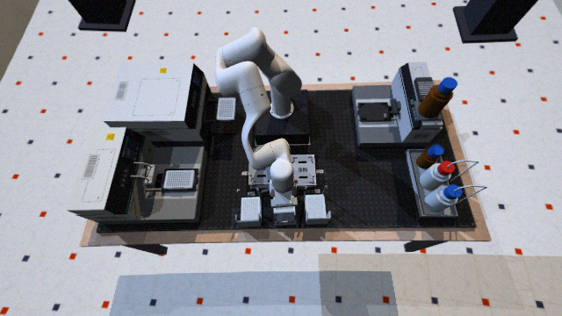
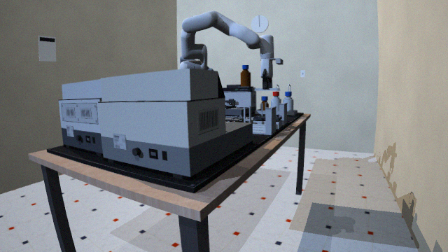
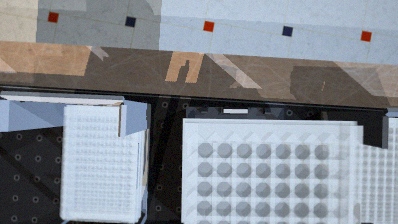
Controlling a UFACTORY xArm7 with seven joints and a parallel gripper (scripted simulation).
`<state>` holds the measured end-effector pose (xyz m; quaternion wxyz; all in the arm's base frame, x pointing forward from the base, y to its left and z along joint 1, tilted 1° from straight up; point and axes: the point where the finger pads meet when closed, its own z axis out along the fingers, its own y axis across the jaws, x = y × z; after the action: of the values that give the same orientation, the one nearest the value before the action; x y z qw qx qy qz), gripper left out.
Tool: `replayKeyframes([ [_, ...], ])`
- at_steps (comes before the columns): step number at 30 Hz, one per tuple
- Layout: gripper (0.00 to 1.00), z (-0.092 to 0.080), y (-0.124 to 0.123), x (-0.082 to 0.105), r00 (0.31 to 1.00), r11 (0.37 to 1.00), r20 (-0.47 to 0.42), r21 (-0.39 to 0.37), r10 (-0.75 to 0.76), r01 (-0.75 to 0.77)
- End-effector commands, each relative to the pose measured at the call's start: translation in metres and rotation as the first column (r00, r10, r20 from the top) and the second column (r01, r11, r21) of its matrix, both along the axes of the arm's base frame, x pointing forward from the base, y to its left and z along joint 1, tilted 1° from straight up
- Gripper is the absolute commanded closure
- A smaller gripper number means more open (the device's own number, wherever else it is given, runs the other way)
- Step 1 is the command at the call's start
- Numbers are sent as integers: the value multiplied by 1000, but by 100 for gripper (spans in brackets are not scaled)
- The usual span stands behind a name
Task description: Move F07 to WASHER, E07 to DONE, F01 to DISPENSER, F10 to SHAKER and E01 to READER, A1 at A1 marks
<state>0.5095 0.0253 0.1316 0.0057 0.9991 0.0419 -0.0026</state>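
Observation:
My gripper (image 1: 284, 206) (image 2: 267, 83) is shut on a white well plate (image 1: 284, 216) (image 2: 267, 89) (image 3: 270, 170) and holds it level above the dark slot between the two front racks. I cannot read the plate's label. In the wrist view the held plate fills the middle and hides the fingers. The DONE rack (image 1: 317, 208) (image 3: 132, 117) stands beside it with a stack of plates inside. The other rack (image 1: 250, 210) also holds a plate, which shows at the right edge of the wrist view (image 3: 385, 175). The right-hand instrument's nest (image 1: 373, 111) is empty.
One plate (image 1: 178, 179) sits in the front left instrument and another (image 1: 226, 108) beside the back left instrument. Nest N6 (image 1: 303, 168) lies behind the racks, partly under the arm. Bottles (image 1: 435, 175) stand at the right. The table's front edge (image 3: 200, 70) is close.

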Motion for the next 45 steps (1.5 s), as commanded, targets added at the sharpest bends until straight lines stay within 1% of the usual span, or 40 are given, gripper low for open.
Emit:
replayKeyframes([
  [1, 100, 2, 0, 3, 1000, 1000, 4, 0, 2, -2],
  [17, 100, 2, 0, 3, 1000, 1000, 4, 0, 2, -2],
  [45, 100, -32, 0, 3, 1000, 1000, 4, 0, 2, -2],
])
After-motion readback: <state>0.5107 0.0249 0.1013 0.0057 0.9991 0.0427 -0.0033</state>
